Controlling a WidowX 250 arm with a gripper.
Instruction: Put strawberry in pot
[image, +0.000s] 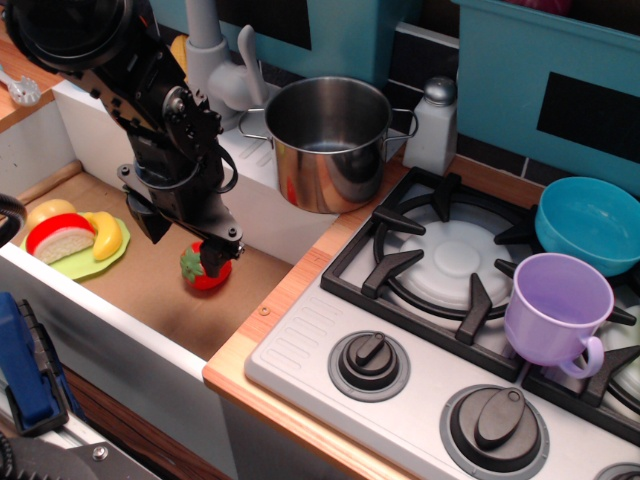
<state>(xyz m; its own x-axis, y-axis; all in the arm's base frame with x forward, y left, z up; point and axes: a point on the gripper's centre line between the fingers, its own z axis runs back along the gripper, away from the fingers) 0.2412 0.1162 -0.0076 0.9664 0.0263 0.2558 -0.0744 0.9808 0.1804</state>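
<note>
The strawberry (203, 270), red with a green leafy top, lies on the brown floor of the toy sink. My black gripper (186, 240) hangs just above it with its jaws apart. The right fingertip (222, 256) touches or nearly touches the strawberry's right side, and the left fingertip (150, 222) stands apart from it on the left. The strawberry is not gripped. The shiny steel pot (330, 150) stands upright and looks empty on the sink's back right rim, up and to the right of the gripper.
A green plate (88, 262) with a red-and-white slice (60, 238) and a yellow piece (106, 234) lies at the sink's left. A grey faucet (215, 60) and a white shaker (433, 125) flank the pot. A blue bowl (590, 222) and a purple cup (556, 310) sit on the stove (440, 260).
</note>
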